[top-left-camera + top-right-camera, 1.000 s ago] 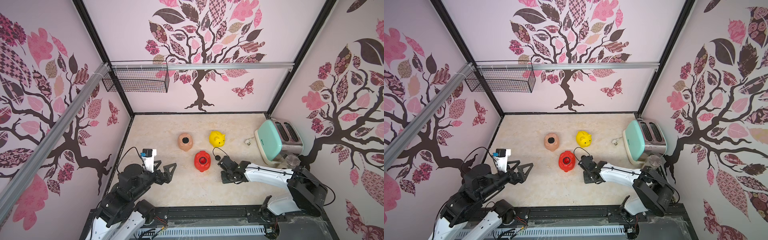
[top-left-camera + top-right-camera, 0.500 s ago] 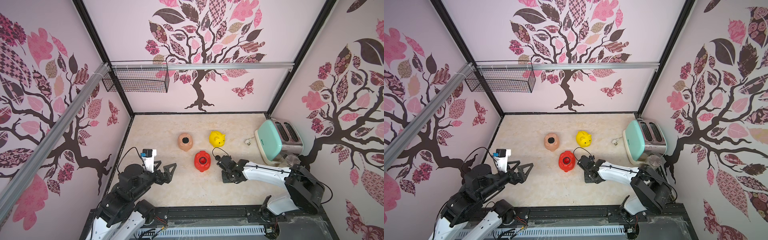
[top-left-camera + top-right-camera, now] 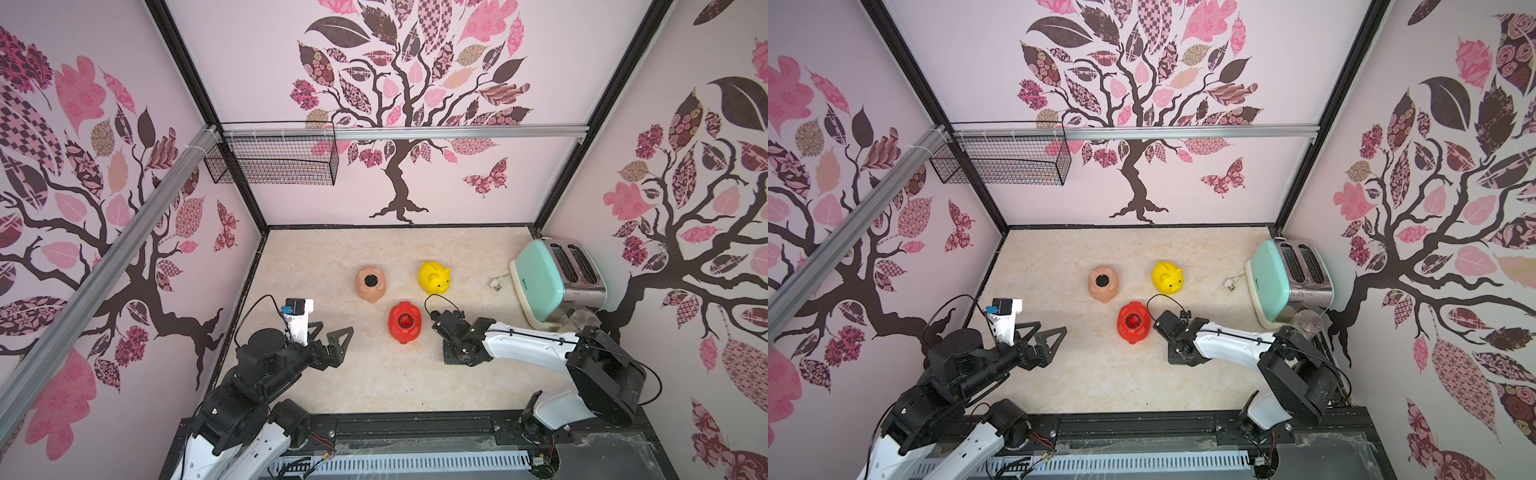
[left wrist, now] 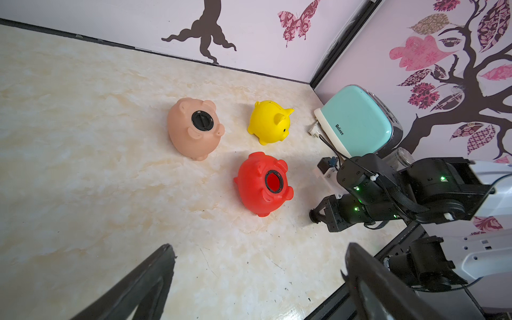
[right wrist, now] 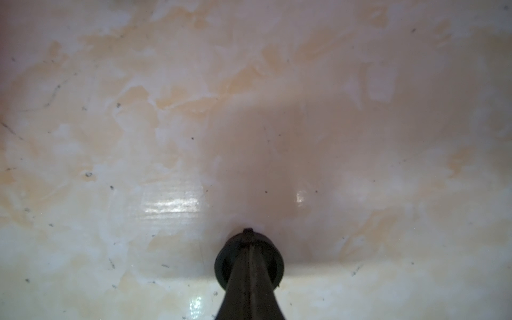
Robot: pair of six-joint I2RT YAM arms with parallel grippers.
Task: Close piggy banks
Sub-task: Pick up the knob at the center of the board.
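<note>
Beside the red plastic piggy bank (image 3: 405, 322), right gripper (image 5: 248, 243) thinly pinches a black round plug (image 5: 224, 263); it may slip. Left gripper (image 3: 334, 328) is wide.

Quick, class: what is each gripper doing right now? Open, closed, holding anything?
Left gripper: open, holding nothing.
Right gripper: closed on a small black round plug.

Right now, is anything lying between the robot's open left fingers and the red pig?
Nothing. Between the left fingers and the red pig there is only bare tabletop, as seen in the left wrist view and in both top views.
</note>
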